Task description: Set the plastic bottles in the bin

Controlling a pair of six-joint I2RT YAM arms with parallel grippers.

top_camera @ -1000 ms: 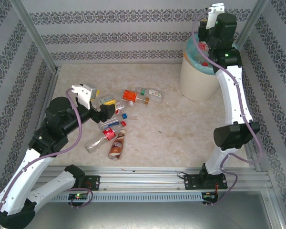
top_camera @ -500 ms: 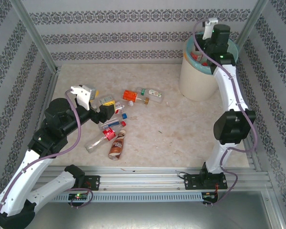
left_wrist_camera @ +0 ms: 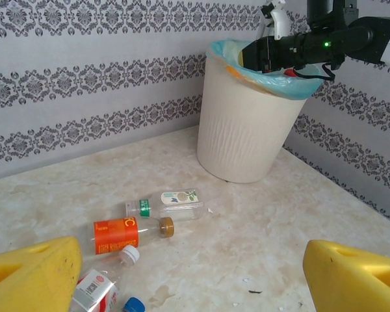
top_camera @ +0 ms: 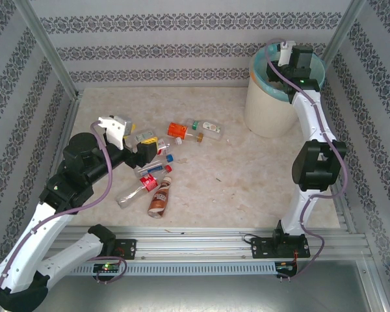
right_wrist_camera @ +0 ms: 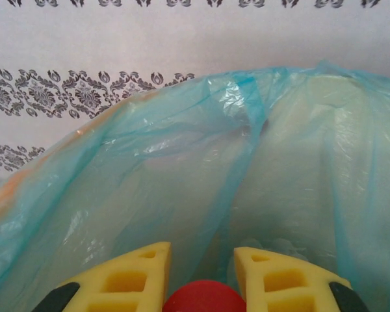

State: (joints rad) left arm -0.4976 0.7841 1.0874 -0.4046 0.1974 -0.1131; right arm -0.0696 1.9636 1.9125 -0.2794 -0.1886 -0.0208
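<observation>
Several plastic bottles lie on the table left of centre: an orange-labelled one [top_camera: 177, 130] [left_wrist_camera: 117, 235], a clear one with a green band [top_camera: 208, 127] [left_wrist_camera: 169, 201], a brown one [top_camera: 160, 198] and a clear red-capped one [top_camera: 135, 190]. My left gripper [top_camera: 147, 147] [left_wrist_camera: 192, 266] hovers open over the back left part of this cluster, with nothing between its fingers. The bin [top_camera: 266, 104] [left_wrist_camera: 244, 123] stands at the back right, lined with a teal bag [right_wrist_camera: 182, 169]. My right gripper [right_wrist_camera: 201, 250] reaches down into it, shut on a bottle whose red cap [right_wrist_camera: 205, 296] shows between the fingers.
Patterned walls close the table on three sides, and the bin sits near the back right corner. A red-and-white-labelled bottle [left_wrist_camera: 94, 289] and a blue cap [left_wrist_camera: 134, 304] lie just under my left gripper. Bare marble table [top_camera: 247, 175] stretches between the bottles and the bin.
My right arm has folded and lowered its gripper with the bottle from above the rim into the bin's mouth. The left arm and the bottles on the table have stayed put.
</observation>
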